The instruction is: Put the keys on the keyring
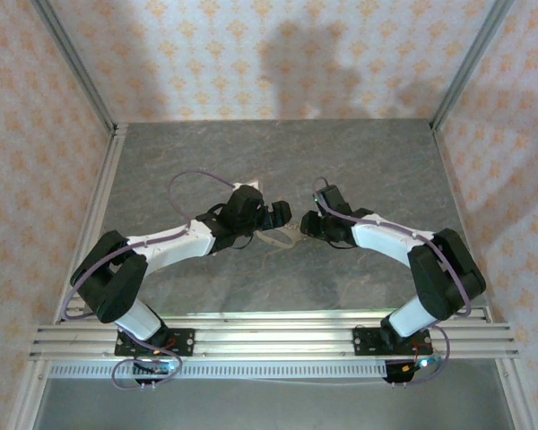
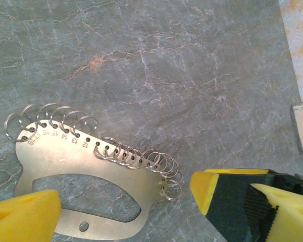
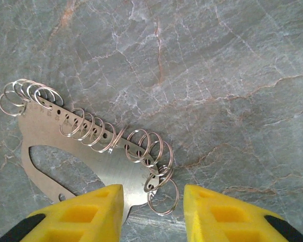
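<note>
We see the left gripper [image 2: 123,199] gaping wide over the keyring [image 2: 55,156], a flat silver plate fringed with split rings, lying on the grey table [image 2: 166,75], long axis left-right. Its tapered end sits between the right gripper's [image 3: 154,190] parted jaws.

A numbered steel plate [image 2: 60,159] lies flat on the grey marble counter [image 2: 182,75], split rings [image 2: 118,153] threaded along its curved edge; the left tool's [image 2: 125,194] yellow fingers [image 2: 25,217] stand wide apart at its ends

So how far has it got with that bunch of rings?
Early, it seems. Done: nothing clearly; the rings sit threaded along the metal plate. In hand: the right pincer straddles the plate's ringed tip, not gripping yet; the left pincer hovers wide open. Left: the actual gripping and threading.
</note>
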